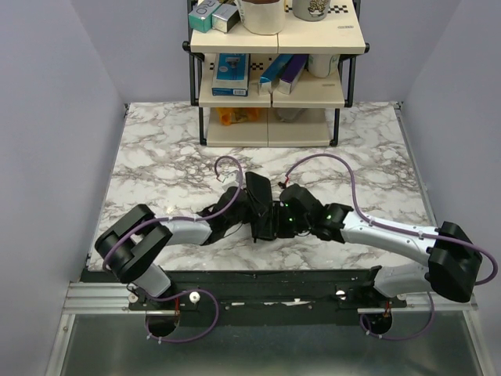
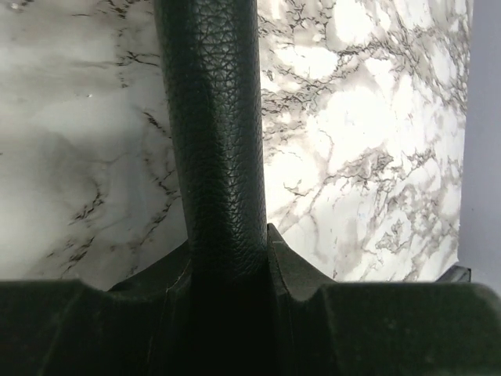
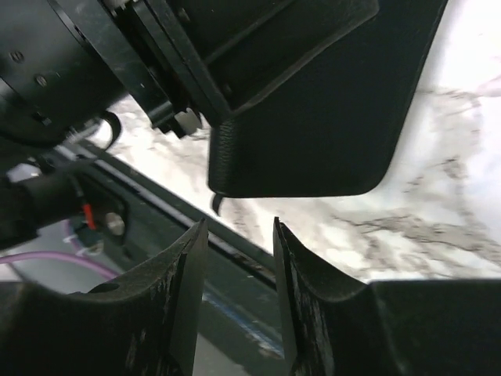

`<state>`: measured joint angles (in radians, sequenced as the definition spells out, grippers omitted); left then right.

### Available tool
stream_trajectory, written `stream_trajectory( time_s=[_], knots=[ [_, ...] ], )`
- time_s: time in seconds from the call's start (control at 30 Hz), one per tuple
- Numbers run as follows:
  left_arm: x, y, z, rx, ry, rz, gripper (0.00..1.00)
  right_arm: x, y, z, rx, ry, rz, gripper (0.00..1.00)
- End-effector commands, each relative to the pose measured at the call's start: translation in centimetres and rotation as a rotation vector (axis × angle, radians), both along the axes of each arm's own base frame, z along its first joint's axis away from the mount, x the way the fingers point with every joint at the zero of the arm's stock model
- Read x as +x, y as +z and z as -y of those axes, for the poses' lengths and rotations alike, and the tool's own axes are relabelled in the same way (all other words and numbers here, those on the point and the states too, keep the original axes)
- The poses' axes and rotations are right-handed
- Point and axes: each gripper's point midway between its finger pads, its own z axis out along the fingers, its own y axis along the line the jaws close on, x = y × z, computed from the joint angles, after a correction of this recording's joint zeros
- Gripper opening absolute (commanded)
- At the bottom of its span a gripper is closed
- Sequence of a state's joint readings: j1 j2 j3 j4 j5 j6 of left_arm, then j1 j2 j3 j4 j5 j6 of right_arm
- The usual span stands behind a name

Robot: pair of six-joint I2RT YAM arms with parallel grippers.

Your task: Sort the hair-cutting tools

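Note:
The hair-cutting tools are hidden; no comb or scissors shows in any view. At the table's middle, the flat black pouch [image 1: 259, 196] is held by my left gripper [image 1: 249, 215]. In the left wrist view its grained black leather [image 2: 215, 117] runs straight up from between the jaws, and the left gripper [image 2: 227, 254] is shut on it. My right gripper [image 1: 282, 218] sits just right of the pouch. In the right wrist view the right gripper [image 3: 239, 235] is open with nothing between its fingers, and a rounded corner of the pouch [image 3: 313, 133] hangs just beyond the tips.
A cream shelf unit [image 1: 274, 98] stands at the table's far edge with a blue box [image 1: 231, 74], a purple box [image 1: 288, 72] and mugs on it. The marble top of the table lies under the right gripper.

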<state>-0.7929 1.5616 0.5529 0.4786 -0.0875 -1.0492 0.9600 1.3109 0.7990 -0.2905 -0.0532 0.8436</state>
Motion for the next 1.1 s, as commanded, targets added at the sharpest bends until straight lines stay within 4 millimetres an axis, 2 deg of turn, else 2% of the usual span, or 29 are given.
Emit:
stream_trajectory(
  time_s=[0.0, 0.17, 0.5, 0.87, 1.07],
  knots=[
    [0.9, 1.9, -2.2, 0.062, 0.119, 0.095, 0.0, -1.1, 1.2, -2.6, 0.113, -0.032, -0.07, 0.47],
    [0.8, 3.1, -3.1, 0.064, 0.144, 0.129, 0.0, -1.9, 1.3, -3.7, 0.135, -0.039, -0.097, 0.47],
    [0.4, 3.8, -4.1, 0.049, 0.165, 0.149, 0.0, -3.1, 0.3, -5.8, 0.15, -0.028, -0.122, 0.43],
    [-0.1, 4.0, -4.8, 0.034, 0.174, 0.159, 0.0, -2.2, 0.0, -6.5, 0.165, -0.051, -0.077, 0.41],
    [-0.4, 4.0, -4.9, 0.03, 0.168, 0.161, 0.0, -2.4, -0.6, -6.8, 0.175, -0.045, -0.089, 0.41]
  ],
)
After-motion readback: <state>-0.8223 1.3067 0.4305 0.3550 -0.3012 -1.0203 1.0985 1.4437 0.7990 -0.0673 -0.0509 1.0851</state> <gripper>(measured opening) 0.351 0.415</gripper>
